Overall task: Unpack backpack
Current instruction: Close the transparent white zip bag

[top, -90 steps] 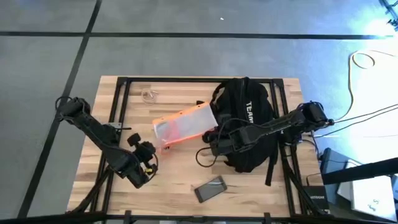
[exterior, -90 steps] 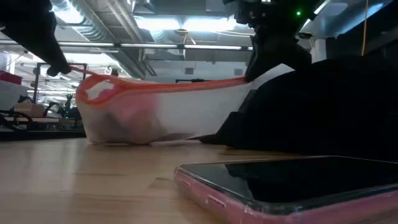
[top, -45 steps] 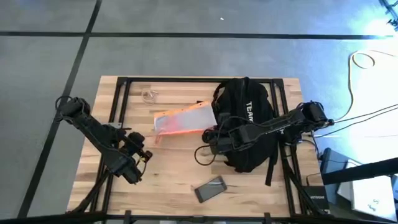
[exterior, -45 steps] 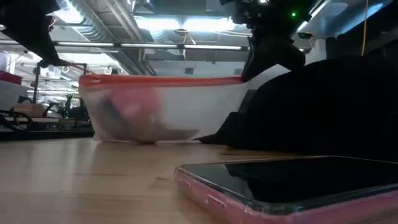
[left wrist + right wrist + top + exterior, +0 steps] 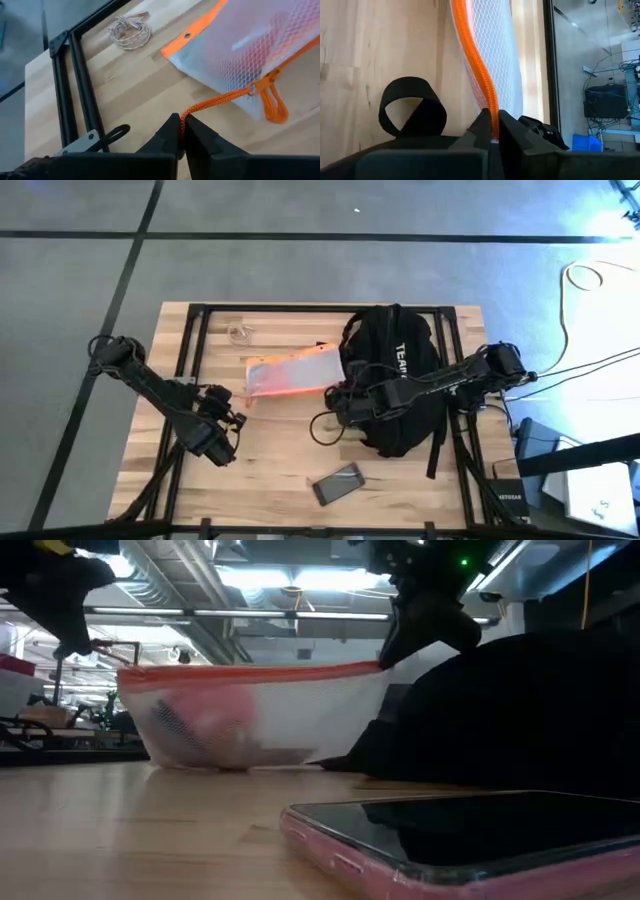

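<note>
Across the pale wooden table, a white mesh pouch with orange trim stretches lengthwise between the left gripper, clenched on its orange cord, and the right gripper, clamped on its orange edge beside the large black fabric backpack.

You've got even overhead light on the table, barely any shadows. In the low view, ceiling light strips blow out, backlighting everything dark, and the phone up close looks soft.
</note>
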`<state>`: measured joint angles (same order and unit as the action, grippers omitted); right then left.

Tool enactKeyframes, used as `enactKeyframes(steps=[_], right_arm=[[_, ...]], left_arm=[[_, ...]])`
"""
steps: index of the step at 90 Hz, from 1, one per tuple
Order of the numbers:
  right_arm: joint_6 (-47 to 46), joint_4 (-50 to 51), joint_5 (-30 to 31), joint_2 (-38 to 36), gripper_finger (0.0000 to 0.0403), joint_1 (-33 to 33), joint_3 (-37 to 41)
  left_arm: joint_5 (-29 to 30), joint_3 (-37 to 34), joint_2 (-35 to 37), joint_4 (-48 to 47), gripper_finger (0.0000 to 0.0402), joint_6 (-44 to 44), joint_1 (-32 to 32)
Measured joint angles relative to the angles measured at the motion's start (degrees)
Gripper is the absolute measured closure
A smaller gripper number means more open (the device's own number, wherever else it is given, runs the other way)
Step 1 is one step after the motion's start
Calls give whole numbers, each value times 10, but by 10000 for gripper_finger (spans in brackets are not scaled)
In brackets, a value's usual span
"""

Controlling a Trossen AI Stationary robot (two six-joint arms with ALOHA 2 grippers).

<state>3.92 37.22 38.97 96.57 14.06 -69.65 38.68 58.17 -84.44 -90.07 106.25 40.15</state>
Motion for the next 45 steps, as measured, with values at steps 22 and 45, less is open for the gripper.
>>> enactKeyframes(steps=[22, 45], right_arm=[[5, 3, -6, 0, 402, 0, 0], [10, -5, -27, 0, 402, 0, 0]], left_arm=[[-91, 0, 0, 14, 400, -97, -8], [-164, 0, 0, 66, 400, -233, -8]])
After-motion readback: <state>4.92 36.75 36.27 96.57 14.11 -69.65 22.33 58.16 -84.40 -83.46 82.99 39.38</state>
